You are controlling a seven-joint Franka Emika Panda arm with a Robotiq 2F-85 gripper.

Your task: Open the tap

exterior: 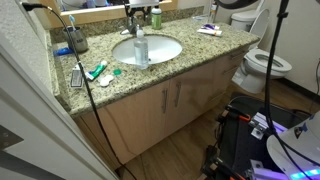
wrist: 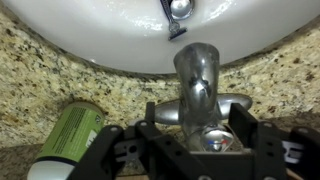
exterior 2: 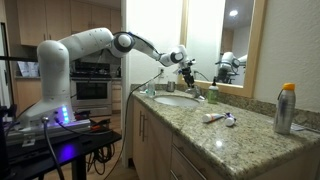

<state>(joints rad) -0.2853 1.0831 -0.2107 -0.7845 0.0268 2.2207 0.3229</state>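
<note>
Directly ahead of the gripper (wrist: 190,150), its fingers (wrist: 112,152) spread apart to either side, the tap (wrist: 197,78) stands at the basin (wrist: 90,30) rim, spout running straight away from the wrist over it.

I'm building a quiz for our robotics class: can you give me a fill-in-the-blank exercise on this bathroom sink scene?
In the wrist view, the small silver-grey metal tap shows between the fingers of the tool, whose jaws are ____. The cylindrical bottle beside the tap is ____. The tap's spout reaches over the round ____ basin. Missing words: open; green; white.
</note>
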